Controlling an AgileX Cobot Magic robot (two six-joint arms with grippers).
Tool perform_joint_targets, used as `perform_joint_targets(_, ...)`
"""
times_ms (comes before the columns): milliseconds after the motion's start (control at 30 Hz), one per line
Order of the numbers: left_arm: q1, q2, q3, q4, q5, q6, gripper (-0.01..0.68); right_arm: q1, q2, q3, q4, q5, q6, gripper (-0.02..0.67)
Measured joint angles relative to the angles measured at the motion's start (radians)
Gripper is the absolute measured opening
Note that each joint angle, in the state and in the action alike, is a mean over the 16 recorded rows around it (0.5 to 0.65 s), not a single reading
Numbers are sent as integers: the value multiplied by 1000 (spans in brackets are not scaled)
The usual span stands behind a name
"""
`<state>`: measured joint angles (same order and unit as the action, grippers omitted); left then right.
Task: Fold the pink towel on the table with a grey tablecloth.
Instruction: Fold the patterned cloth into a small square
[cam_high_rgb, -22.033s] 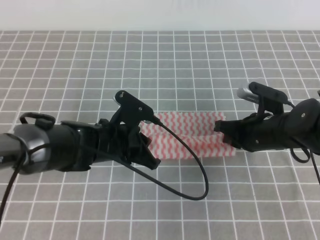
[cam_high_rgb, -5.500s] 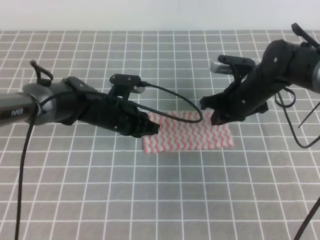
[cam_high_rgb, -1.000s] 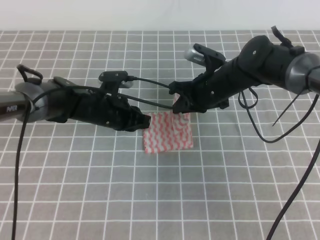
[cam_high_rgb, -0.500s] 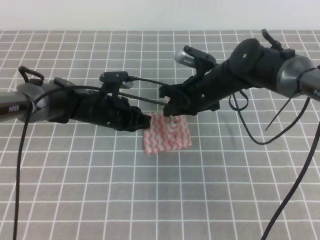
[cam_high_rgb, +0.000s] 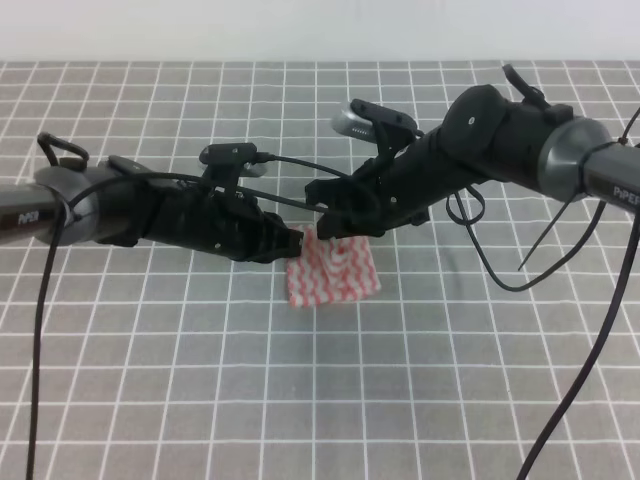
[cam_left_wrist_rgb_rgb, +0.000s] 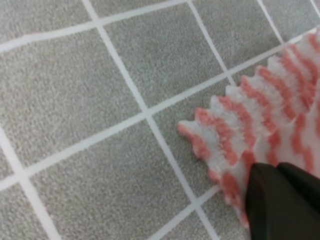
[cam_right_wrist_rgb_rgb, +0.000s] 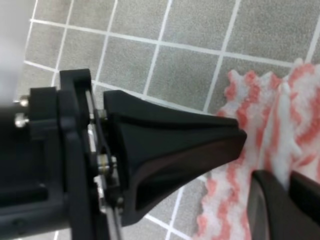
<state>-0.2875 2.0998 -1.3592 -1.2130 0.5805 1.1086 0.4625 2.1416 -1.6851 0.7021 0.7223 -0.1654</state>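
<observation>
The pink towel (cam_high_rgb: 335, 272) lies as a small folded patch on the table with a grey tablecloth (cam_high_rgb: 300, 400). My left gripper (cam_high_rgb: 291, 243) is low at the towel's left edge. In the left wrist view its dark fingers (cam_left_wrist_rgb_rgb: 280, 200) are shut together, resting on the zigzag corner of the towel (cam_left_wrist_rgb_rgb: 265, 100). My right gripper (cam_high_rgb: 336, 224) hovers just above the towel's back edge, shut on a raised fold of the cloth. The right wrist view shows that fold (cam_right_wrist_rgb_rgb: 285, 105) rising to my right gripper (cam_right_wrist_rgb_rgb: 287, 185), with the left gripper's wedge-shaped tip (cam_right_wrist_rgb_rgb: 235, 135) touching the towel's edge.
A black cable (cam_high_rgb: 290, 162) loops between the two arms above the towel. More cables hang from the right arm (cam_high_rgb: 520, 270) and trail down to the front right (cam_high_rgb: 590, 390). Both forearms lie low across the middle of the table.
My right gripper has carried the towel's edge further left, toward the left gripper, and the towel looks narrower. The left gripper has stayed in place.
</observation>
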Motion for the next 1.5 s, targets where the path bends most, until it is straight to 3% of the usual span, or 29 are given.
perform_joint_targets(1500,40,-15,-34,8,71,-4,0,0,22,-4,30,25,-1,14)
